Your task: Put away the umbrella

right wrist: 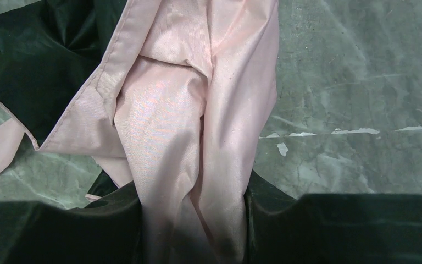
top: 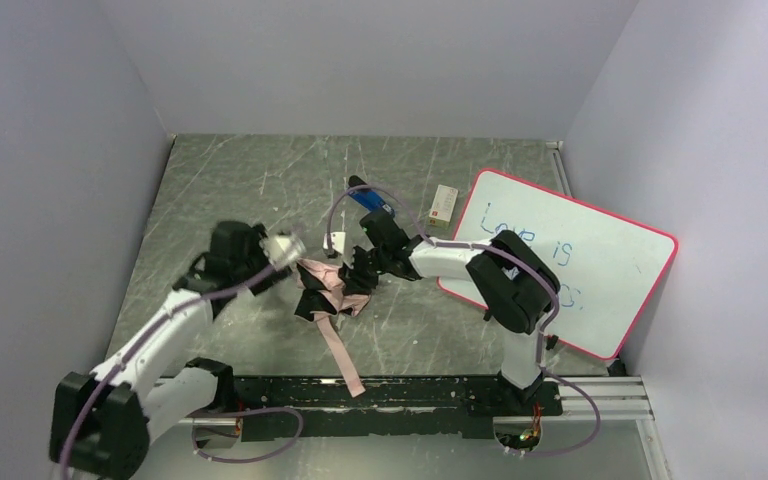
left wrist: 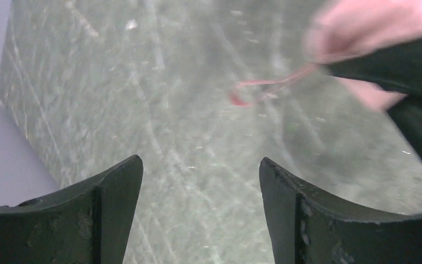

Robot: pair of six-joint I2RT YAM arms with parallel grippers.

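While the left gripper (left wrist: 200, 165) hangs wide open over the scuffed grey-green tabletop (top: 220, 180) with nothing between its fingers, the only hold on the compact folding umbrella of pale pink and black fabric (top: 332, 287) is on the right side. I judge that the trouble could start there. If the left gripper closes where it is, it would likely catch air, or at best the thin pink cord loop (left wrist: 255, 91) ahead of it, rather than the bundle.

The long pink strap (top: 345, 355) trails loose toward the near edge and reaches the black mounting rail (top: 410, 392). It could snag there or be dragged under the canopy in a move.

The right gripper (right wrist: 193, 201) is clamped on a gathered fold of pink cloth. No shaft or handle shows between its jaws, so a pull could unfurl the canopy or let the slick cloth slide out. The small blue-and-black stapler (top: 370, 197) lies just behind that arm and could be knocked by a swing.

The umbrella lies crumpled and half folded at the middle of the table, between the two arms. It is ahead and to the right of the left gripper, near it but apart, and blurred in that wrist view. On the right it is touching the gripper, with cloth running up between the jaws.
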